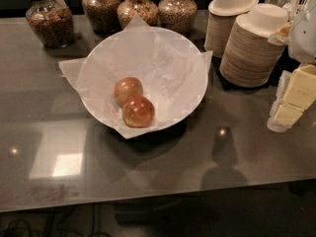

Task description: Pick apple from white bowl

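I see the apple (138, 111) in the white bowl (165, 48) on the desk (158, 181), before a second apple (128, 90); jars (138, 9) behind, bowl stacks (252, 46) right; claw at the right edge.

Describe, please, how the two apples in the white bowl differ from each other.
The apple is deeper red-brown with yellowish streaks; the paler apple is pinkish-orange. The apple lies nearer the front of the white bowl; the paler apple sits behind it, slightly left. Both are round, similar in size, and rest side by side on the paper liner. The pincer hangs at the right edge, clear of both.
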### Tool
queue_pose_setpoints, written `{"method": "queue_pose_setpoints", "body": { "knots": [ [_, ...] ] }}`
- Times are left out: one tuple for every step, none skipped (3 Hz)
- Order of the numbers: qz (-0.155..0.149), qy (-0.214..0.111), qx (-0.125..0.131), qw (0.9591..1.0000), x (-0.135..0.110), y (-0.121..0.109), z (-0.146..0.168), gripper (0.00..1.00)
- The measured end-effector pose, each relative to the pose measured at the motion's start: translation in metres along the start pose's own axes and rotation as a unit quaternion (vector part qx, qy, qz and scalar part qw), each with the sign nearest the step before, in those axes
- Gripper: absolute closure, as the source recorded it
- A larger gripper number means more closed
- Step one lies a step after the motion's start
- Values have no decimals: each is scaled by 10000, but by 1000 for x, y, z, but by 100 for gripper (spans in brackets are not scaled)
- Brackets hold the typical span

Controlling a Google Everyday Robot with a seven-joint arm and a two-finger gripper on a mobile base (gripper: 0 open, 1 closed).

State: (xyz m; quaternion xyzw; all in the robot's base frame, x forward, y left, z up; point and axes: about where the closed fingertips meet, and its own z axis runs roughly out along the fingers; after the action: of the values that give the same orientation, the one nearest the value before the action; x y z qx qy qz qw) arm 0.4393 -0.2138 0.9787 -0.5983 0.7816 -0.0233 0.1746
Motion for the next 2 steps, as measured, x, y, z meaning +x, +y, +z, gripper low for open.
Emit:
{"method": "queue_pose_setpoints", "body": {
  "knots": [
    [49,-337,-36,9994,-7,0,5,0],
    [-68,-1242,-286,9918,-43,7,6,0]
  ]
}}
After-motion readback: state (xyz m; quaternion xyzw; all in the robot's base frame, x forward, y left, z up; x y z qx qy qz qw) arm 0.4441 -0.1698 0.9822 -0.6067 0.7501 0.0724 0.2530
